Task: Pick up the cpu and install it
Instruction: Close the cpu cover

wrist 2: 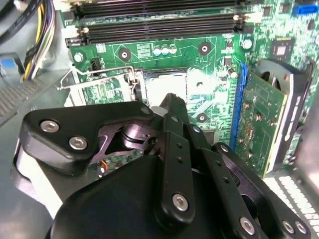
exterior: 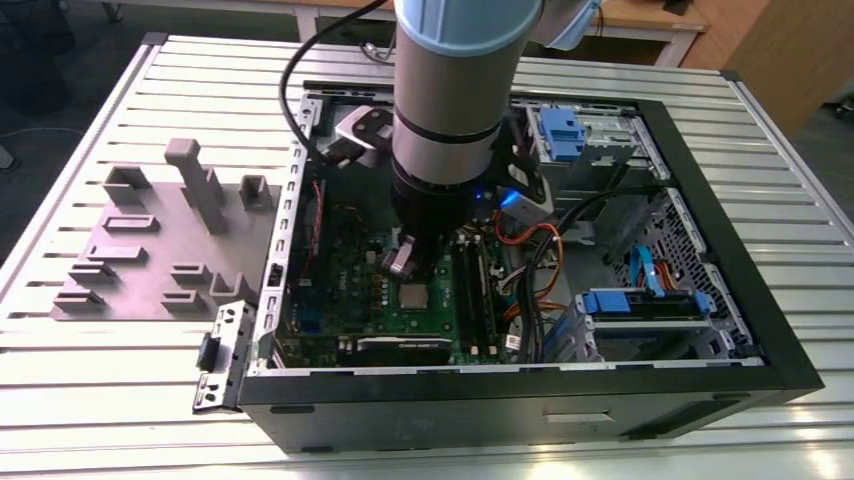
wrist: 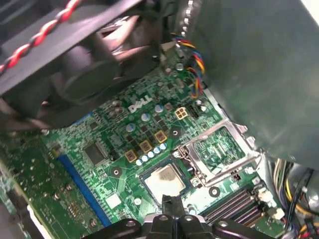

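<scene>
The gripper (wrist: 172,203) hovers clenched, apparently empty, just above the cpu (wrist: 163,179), which lies flat on the green motherboard (wrist: 107,164) marked with white lettering. The open computer case (exterior: 747,340) rests on a slatted metal surface (exterior: 120,400), beside grey fixture blocks (exterior: 160,250).

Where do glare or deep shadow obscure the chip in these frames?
Second wrist view: glare washes the small silver-grey square cpu almost white. First wrist view: the cpu reads unevenly, with bright glare and a tan reflection, while the dark rounded housing beyond sits in deep shadow. Exterior view: the black open computer case is dim inside, with a blue light glowing on the grey robot arm.
</scene>
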`<action>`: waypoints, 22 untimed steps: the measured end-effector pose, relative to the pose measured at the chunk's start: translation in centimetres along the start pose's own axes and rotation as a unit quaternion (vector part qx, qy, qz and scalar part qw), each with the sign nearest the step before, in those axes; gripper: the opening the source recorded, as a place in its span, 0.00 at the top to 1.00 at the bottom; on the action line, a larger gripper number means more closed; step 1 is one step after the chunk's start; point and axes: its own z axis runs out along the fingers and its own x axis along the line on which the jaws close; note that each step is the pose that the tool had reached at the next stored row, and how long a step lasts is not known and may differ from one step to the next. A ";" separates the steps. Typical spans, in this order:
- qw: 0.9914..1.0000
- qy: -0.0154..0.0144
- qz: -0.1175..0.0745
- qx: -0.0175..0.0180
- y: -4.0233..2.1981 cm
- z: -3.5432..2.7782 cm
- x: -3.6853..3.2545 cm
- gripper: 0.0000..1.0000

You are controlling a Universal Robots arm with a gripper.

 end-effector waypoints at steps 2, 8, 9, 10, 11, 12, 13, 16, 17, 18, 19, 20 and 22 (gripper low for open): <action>1.000 0.000 -0.018 0.000 0.00 0.01 0.00 0.89; 0.999 0.000 -0.042 0.000 0.00 0.03 0.00 0.89; 0.999 0.000 -0.045 0.000 0.00 0.03 0.00 0.89; 0.999 0.000 -0.049 0.000 0.00 0.03 0.00 0.89; 0.999 0.000 -0.049 0.000 0.00 0.03 0.00 0.89; 0.999 0.000 -0.049 0.000 0.00 0.03 0.00 0.89; 0.999 0.000 -0.049 0.000 0.00 0.03 0.00 0.89; 0.999 0.000 -0.049 0.000 0.00 0.03 0.00 0.89; 0.999 0.000 -0.049 0.000 0.00 0.03 0.00 0.89; 0.999 0.000 -0.049 0.000 0.00 0.03 0.00 0.89; 0.999 0.000 -0.049 0.000 0.00 0.03 0.00 0.89; 0.999 0.000 -0.049 0.000 0.00 0.03 0.00 0.89; 0.999 0.000 -0.053 0.000 0.00 0.03 0.00 0.89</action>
